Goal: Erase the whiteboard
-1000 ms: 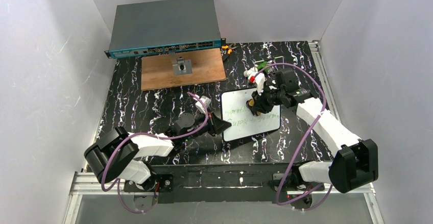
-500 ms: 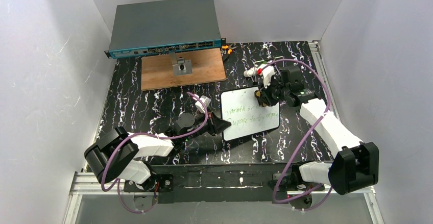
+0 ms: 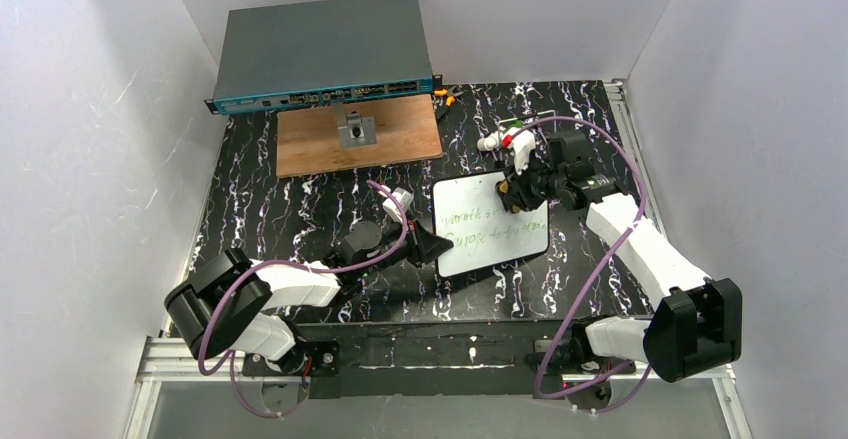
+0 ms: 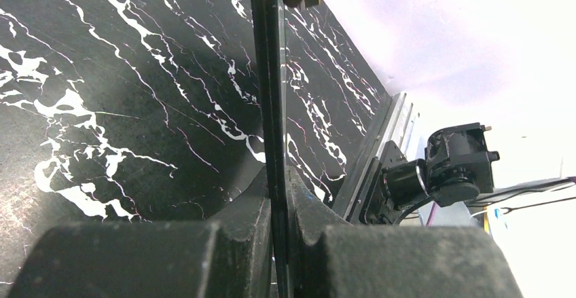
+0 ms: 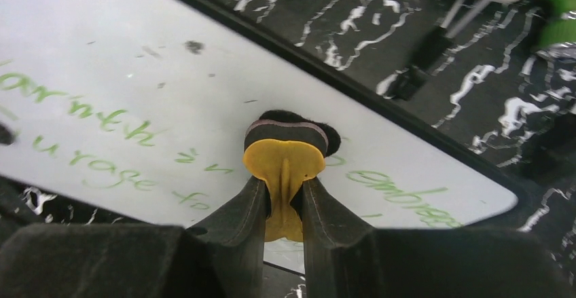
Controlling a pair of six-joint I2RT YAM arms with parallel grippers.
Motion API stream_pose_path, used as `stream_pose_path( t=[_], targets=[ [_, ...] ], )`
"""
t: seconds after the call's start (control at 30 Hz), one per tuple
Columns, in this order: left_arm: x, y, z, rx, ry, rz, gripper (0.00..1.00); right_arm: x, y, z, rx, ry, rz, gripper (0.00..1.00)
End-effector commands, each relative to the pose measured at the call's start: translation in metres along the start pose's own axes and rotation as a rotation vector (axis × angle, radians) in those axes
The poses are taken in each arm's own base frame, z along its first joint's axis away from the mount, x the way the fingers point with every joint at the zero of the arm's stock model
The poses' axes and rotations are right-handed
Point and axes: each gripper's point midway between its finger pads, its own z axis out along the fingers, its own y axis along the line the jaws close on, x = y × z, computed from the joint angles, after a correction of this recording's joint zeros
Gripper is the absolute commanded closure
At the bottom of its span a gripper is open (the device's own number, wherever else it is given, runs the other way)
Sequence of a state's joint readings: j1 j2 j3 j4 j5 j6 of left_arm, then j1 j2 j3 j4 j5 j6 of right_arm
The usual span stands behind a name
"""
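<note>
While the eraser (image 5: pixel 285 150) is being clasped by the right gripper (image 5: pixel 283 199) and pressed felt-down on the whiteboard (image 3: pixel 490 229), even pressure is being called for, with strokes carried over both green lines (image 5: pixel 102 118). The whiteboard's left edge is being pinched by the left gripper (image 4: pixel 277 184), so slipping is being checked. The whiteboard is being held up, centre-right above the marbled table (image 3: pixel 290 209), which is being enclosed by white walls (image 3: pixel 100 109).

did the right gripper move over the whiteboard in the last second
Yes. The right gripper, shut on the eraser, has slid toward the far edge of the whiteboard, away from the arm bases and slightly right.
</note>
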State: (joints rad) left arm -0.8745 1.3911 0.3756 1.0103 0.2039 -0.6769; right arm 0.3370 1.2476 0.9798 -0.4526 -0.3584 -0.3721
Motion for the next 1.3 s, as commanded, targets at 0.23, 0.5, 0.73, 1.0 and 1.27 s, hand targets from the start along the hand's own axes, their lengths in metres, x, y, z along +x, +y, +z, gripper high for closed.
stream_pose_path(
  t=[0.23, 0.5, 0.73, 1.0, 1.27],
  targets=[
    [-0.004, -0.023, -0.002, 0.086, 0.015, 0.075, 1.00, -0.004, 0.000, -0.005, -0.027, -0.028, -0.073, 0.99],
    [-0.004, -0.024, 0.000, 0.095, 0.017, 0.073, 1.00, -0.007, 0.030, -0.008, -0.183, -0.071, -0.097, 0.99],
    [-0.004, -0.024, -0.001, 0.095, 0.017, 0.079, 1.00, -0.011, -0.043, -0.007, 0.210, -0.056, 0.024, 0.99],
    [-0.004, -0.025, -0.001, 0.096, 0.016, 0.081, 1.00, -0.001, -0.007, -0.005, -0.009, -0.036, -0.038, 0.99],
    [-0.004, -0.024, -0.001, 0.095, 0.019, 0.084, 1.00, -0.007, 0.049, -0.018, -0.309, -0.099, -0.102, 0.99]
  ],
)
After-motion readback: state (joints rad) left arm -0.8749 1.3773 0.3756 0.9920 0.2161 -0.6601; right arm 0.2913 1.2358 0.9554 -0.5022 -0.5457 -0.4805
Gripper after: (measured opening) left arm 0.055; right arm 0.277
